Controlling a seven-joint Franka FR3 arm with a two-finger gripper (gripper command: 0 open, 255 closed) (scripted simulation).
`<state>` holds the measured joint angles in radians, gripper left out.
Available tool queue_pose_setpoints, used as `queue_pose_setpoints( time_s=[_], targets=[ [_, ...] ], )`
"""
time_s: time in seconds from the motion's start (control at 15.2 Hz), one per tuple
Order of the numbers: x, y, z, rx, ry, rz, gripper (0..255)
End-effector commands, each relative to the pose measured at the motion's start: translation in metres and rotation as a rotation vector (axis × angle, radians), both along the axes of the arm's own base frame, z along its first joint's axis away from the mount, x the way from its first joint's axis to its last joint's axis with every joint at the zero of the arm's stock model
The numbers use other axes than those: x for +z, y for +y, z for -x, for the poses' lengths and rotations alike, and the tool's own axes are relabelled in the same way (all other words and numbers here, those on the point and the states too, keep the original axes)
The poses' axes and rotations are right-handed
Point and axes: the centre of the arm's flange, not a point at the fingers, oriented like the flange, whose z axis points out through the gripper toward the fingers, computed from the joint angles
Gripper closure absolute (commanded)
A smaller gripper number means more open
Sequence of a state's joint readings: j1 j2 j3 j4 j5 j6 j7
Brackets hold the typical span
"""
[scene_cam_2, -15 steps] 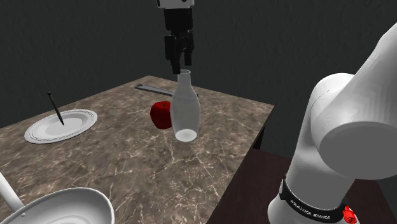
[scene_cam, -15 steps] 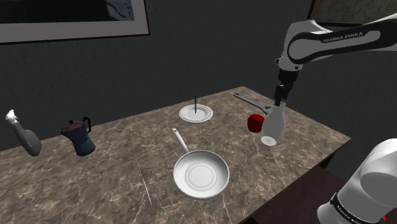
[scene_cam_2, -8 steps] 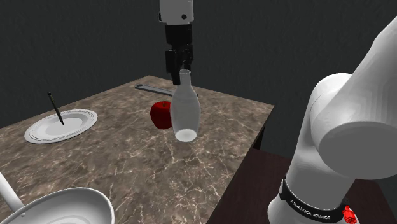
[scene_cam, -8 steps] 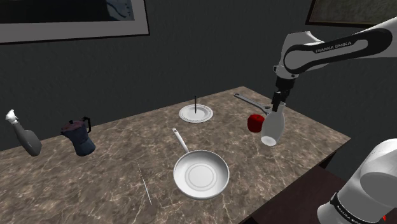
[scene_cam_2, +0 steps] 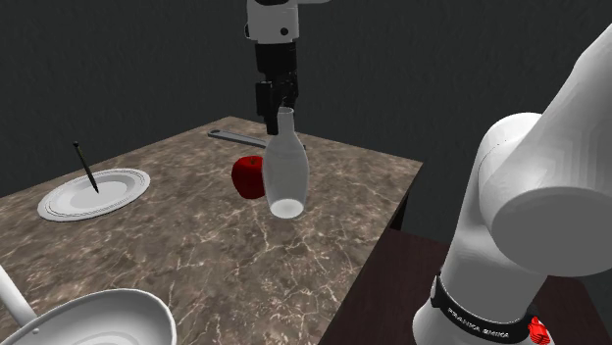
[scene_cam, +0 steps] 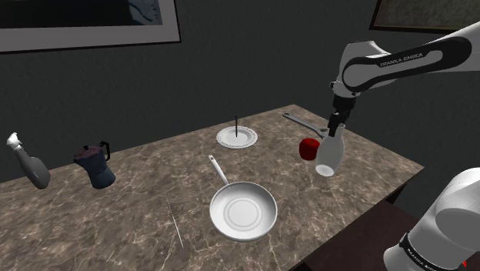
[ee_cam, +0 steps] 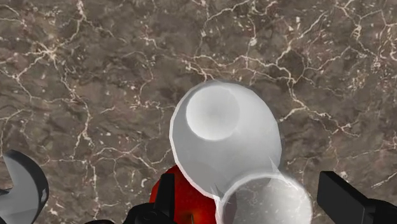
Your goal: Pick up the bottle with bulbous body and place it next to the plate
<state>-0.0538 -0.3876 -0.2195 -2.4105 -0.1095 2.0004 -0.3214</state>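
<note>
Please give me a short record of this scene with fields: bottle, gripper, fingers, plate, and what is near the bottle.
bottle: pale bottle, bulbous, upright on the marbled table
gripper: gripper at the bottle's neck
fingers: fingers open, one on each side of the neck, not clasping
plate: white plate, apart from the bottle, with a dark stick on it
near the bottle: red round thing close beside it
task state: not yet lifted

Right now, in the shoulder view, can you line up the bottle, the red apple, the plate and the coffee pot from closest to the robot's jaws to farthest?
1. Bottle: right under the jaws, neck between them.
2. Red apple: just beside the bottle, to its left.
3. Plate: farther left and back.
4. Coffee pot: way over at the far left.
</note>
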Motion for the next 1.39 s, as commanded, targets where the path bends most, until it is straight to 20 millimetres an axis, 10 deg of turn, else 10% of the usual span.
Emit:
queue_pose_setpoints(
  time_s=[0.0, 0.59, 1.32],
  targets=[
    [0.0, 0.0, 0.0, 0.0, 0.0, 0.0, 255],
    [0.0, 0.0, 0.0, 0.0, 0.0, 0.0, 255],
    [0.058, 0.0, 0.0, 0.0, 0.0, 0.0, 255]
  ],
)
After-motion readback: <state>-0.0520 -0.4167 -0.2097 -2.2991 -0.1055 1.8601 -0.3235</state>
